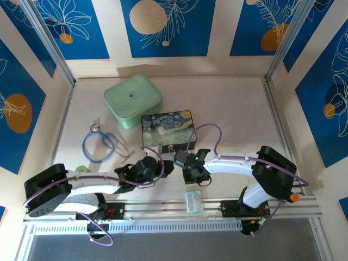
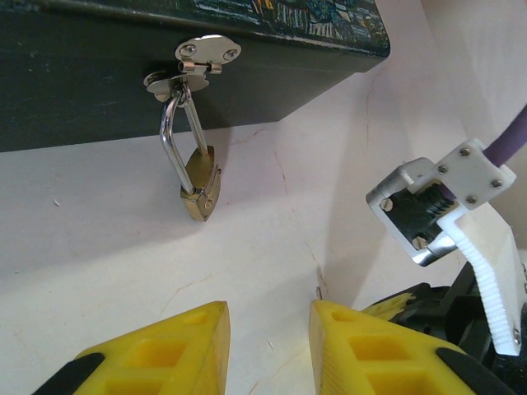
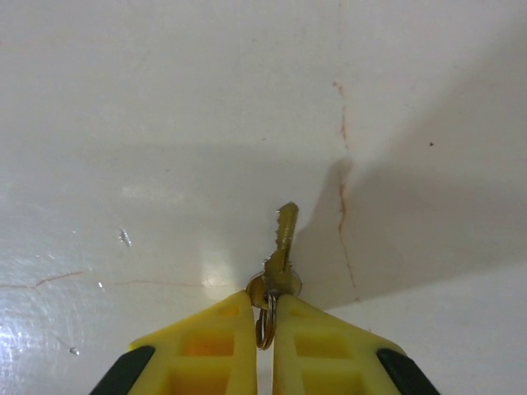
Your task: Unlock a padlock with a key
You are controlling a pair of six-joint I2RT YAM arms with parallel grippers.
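A tiny brass padlock hangs by its thin silver shackle from the silver clasp on the front of the dark painted box. My left gripper stands a short way in front of the padlock, its yellow jaws open with bare table between them. My right gripper is shut on the head of the small toothed key and its split ring. The key's blade points away from the fingers, just over the white table. From above, both grippers meet in front of the box.
The right gripper's white body sits close on the right of my left fingers. A clear plastic packet lies near the front rail. A blue stethoscope and a mint-green case lie further left and back.
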